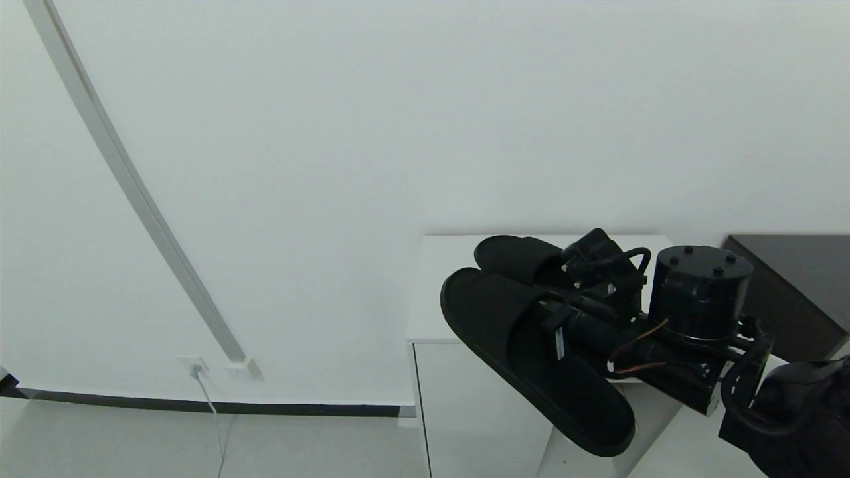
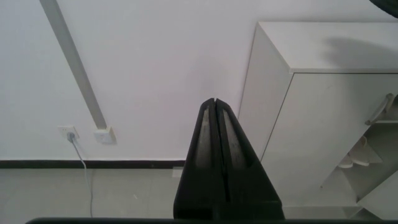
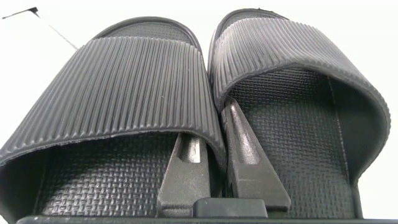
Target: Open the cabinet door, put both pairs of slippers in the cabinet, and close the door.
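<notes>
A pair of black slippers [image 1: 531, 345] hangs in the air in front of the white cabinet [image 1: 431, 299], soles tilted down toward the floor. My right gripper [image 1: 564, 312] holds them from the right. In the right wrist view its fingers [image 3: 186, 168] reach under the two ribbed straps [image 3: 137, 81], and the gripper [image 3: 211, 134] is shut on the straps' adjoining edges. My left gripper [image 2: 214, 102] is shut on nothing, low and left of the cabinet [image 2: 311, 124]. Past the cabinet's handle [image 2: 380, 109] the inside shows, with a pale object [image 2: 357, 152] on a shelf.
A grey cable duct [image 1: 133, 186] runs slantwise down the white wall to a socket [image 1: 192, 366] with a plugged-in cable. A dark surface [image 1: 797, 279] adjoins the cabinet on the right. Open floor [image 1: 199, 438] lies left of the cabinet.
</notes>
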Tool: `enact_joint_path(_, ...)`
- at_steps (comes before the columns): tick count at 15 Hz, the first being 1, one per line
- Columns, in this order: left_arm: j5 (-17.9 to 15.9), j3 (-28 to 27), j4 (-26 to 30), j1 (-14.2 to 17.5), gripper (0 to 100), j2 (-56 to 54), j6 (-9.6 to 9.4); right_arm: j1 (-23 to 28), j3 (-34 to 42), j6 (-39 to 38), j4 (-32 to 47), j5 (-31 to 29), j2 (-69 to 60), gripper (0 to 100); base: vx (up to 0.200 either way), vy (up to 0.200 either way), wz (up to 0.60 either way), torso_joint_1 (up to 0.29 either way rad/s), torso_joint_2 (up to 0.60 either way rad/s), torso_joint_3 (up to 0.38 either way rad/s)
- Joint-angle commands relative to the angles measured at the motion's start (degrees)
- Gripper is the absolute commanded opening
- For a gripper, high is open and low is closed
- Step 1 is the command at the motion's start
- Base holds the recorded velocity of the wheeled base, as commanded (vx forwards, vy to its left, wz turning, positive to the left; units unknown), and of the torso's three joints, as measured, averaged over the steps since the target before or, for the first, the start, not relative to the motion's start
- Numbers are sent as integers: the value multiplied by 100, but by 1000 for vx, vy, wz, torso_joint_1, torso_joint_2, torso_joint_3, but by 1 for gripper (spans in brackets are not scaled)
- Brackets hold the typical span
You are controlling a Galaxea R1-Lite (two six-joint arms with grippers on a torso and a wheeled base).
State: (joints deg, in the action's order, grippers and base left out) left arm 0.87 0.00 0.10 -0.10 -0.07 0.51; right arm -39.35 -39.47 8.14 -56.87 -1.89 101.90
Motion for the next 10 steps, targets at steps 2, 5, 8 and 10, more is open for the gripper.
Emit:
enact_joint_path(2, 1, 0, -1, 1, 0, 7, 2, 6, -8, -6, 0, -4, 76, 0, -200, 0, 0, 7, 2, -2)
enact_joint_path(5, 1, 0, -1, 1, 0, 7, 2, 6, 10, -6, 0, -13, 76, 0, -200, 0, 0, -2, 2, 7)
enact_joint_path(8, 1, 0, -1, 1, 0, 7, 2, 6, 80, -15, -8, -13, 23, 0, -200, 0, 0, -1, 1, 1)
enact_joint_path(10, 1, 0, -1, -8, 0, 7, 2, 6, 80, -173, -8, -13, 14, 0, -200, 0, 0, 5, 0, 5)
